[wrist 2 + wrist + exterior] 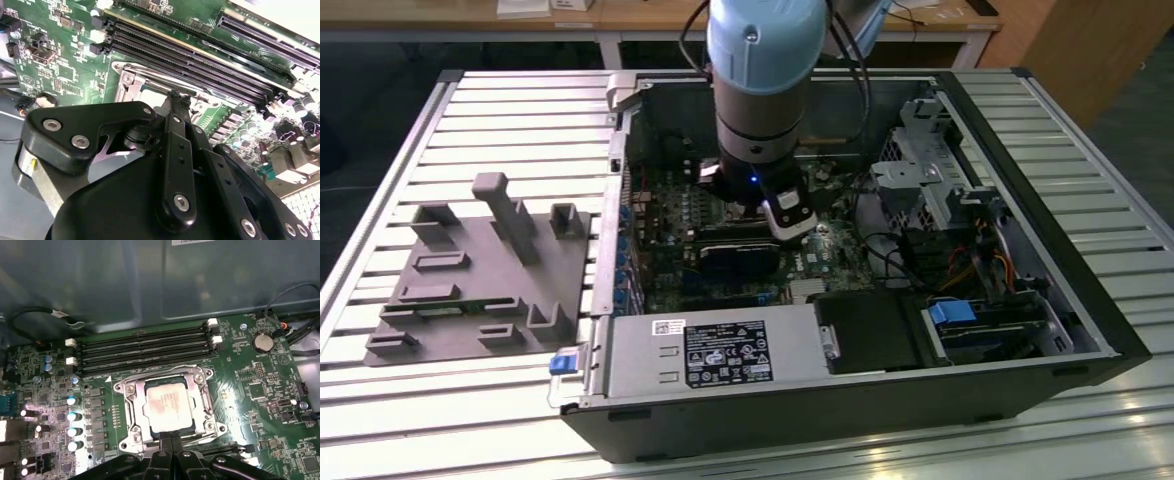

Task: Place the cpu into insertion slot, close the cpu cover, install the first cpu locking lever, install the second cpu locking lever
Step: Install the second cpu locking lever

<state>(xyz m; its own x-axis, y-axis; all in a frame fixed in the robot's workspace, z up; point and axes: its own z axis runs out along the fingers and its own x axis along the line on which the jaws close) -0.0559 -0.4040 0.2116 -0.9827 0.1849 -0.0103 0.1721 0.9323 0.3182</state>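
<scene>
The cpu (pixel 167 407) lies seated in the insertion slot (pixel 131 412), with the cpu cover (pixel 202 385) framing it. The claw (pixel 171 436), fingers pinched together and holding nothing, hovers at the socket's 6 o'clock edge. Judged from here, pressing squarely on the frame's edge would avoid skewing the chip.

A slatted, pale metal worktop (pixel 480 130) is spreading across the exterior view, catching soft overhead light along its ribs. Beyond its far edge, a wooden table (pixel 640 18) on white legs is standing, and a brown wooden panel (pixel 1074 45) is rising at the exterior view's right.
</scene>
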